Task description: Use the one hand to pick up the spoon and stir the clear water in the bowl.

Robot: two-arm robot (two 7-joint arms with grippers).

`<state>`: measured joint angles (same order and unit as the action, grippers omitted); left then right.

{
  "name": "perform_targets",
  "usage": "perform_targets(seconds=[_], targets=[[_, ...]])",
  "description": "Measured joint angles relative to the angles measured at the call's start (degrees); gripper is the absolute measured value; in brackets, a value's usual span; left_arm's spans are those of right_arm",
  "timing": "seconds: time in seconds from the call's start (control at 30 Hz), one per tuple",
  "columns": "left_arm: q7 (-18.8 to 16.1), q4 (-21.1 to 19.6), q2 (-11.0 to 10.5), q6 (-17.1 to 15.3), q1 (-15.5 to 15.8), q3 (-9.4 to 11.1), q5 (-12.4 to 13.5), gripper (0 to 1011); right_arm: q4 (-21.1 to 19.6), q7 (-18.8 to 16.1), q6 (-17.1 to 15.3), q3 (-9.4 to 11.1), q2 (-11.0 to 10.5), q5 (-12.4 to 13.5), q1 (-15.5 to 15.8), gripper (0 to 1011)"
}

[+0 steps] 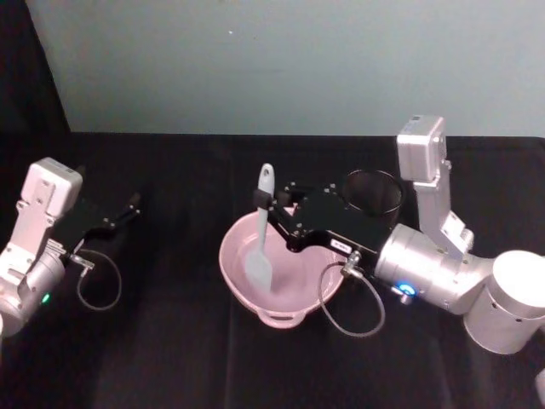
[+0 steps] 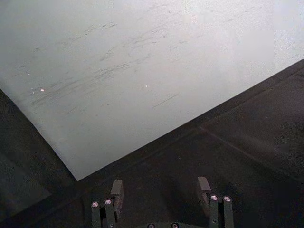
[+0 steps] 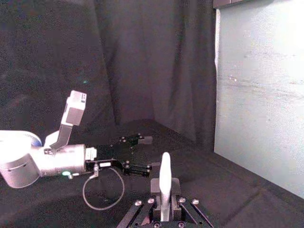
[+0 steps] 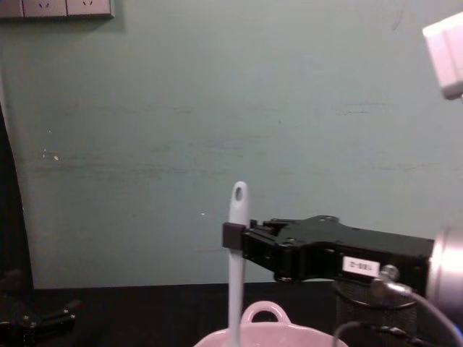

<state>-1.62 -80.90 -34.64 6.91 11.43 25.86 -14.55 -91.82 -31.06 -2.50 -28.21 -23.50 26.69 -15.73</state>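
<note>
The pale pink bowl (image 1: 300, 277) sits mid-table, its small loop handle (image 4: 264, 312) on the rim. The white spoon (image 1: 261, 234) stands nearly upright in it, blade down inside and the holed handle end on top. My right gripper (image 1: 271, 206), black and boxy with a white label, reaches in from the right and is shut on the spoon's upper handle. From the chest, the spoon (image 4: 236, 260) rises above the bowl (image 4: 289, 337) with that gripper (image 4: 233, 237) clamped on it. In the right wrist view the spoon handle (image 3: 165, 176) sits between the fingers. The water cannot be made out.
A black wire-mesh cup (image 1: 373, 192) stands just behind my right gripper, at the lower right from the chest (image 4: 362, 311). My left gripper (image 1: 128, 209) rests idle at the table's left, fingers (image 2: 116, 190) apart. A cable loop (image 1: 351, 308) hangs beside the bowl.
</note>
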Motion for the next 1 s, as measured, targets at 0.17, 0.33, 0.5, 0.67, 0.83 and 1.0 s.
perform_targets(seconds=[0.17, 0.33, 0.5, 0.67, 0.83, 1.0], targets=[[0.0, 0.0, 0.0, 0.0, 0.0, 0.0, 0.0, 1011, 2.5, 0.7, 1.3, -1.1, 1.5, -0.6, -1.7, 125], [0.0, 0.0, 0.0, 0.0, 0.0, 0.0, 0.0, 1011, 5.3, 1.7, 3.1, -1.6, 2.8, -2.2, -3.2, 125], [0.0, 0.0, 0.0, 0.0, 0.0, 0.0, 0.0, 1011, 9.0, 2.9, 4.6, -1.6, 4.2, -4.0, -4.7, 125], [0.0, 0.0, 0.0, 0.0, 0.0, 0.0, 0.0, 1011, 11.0, 3.7, 5.5, -0.8, 4.6, -5.4, -5.5, 125], [0.0, 0.0, 0.0, 0.0, 0.0, 0.0, 0.0, 1011, 10.8, 4.0, 5.9, 0.5, 3.8, -6.1, -5.1, 125], [0.0, 0.0, 0.0, 0.0, 0.0, 0.0, 0.0, 1011, 9.2, 3.9, 6.2, 1.3, 2.6, -6.7, -3.8, 125]])
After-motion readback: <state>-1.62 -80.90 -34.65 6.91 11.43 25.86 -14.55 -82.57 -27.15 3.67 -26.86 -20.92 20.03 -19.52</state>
